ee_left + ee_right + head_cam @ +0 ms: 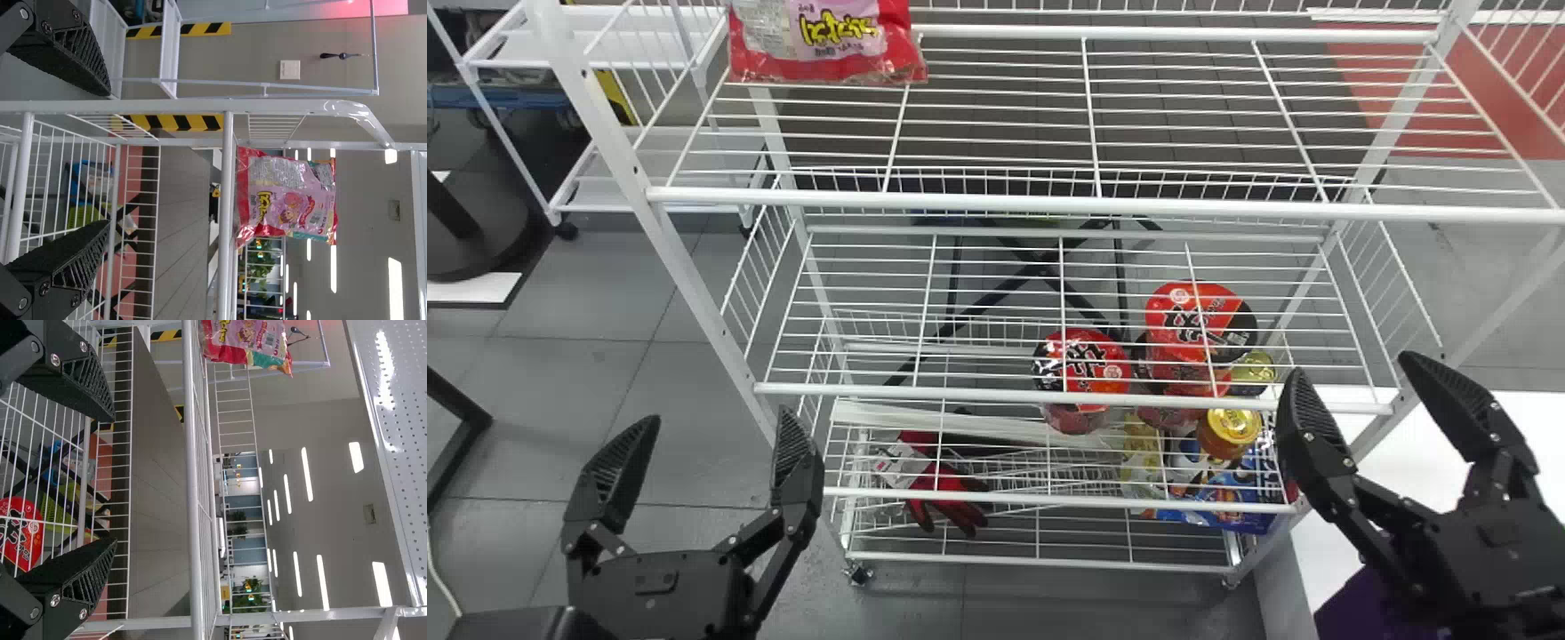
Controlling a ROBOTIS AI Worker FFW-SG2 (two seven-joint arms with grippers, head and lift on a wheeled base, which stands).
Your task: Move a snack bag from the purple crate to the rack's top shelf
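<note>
Grey tiled floor (578, 400) spreads behind and beneath a white wire rack (1014, 206), with a white cart (649, 142) at the upper left of the head view. At the lower left, the left gripper (717, 416) has its two ribbed black fingers spread wide, with nothing between them. At the lower right, the right gripper (1354, 366) is likewise wide apart and holds nothing. Just beneath its arm, at the bottom right, part of the purple crate (1356, 604) shows beside a white surface (1414, 462).

Between and beyond the grippers, behind the rack's wires toward the lower right of centre, are red-lidded instant noodle bowls (1080, 363) with black lettering, and a gold-lidded jar (1230, 431). Lower down lie a blue packet (1227, 508) and, left of centre, red gloves (951, 498).

Farther out, at the upper left, the snack bag (827, 44) rests on the highest wire shelf in the head view, well apart from both grippers. It is glossy and crinkled, red along its bottom, with yellow lettering outlined in dark on a pink panel and a paler printed panel alongside. The left wrist view shows it standing upright, with a cartoon figure on the pink and teal patches near its top.
</note>
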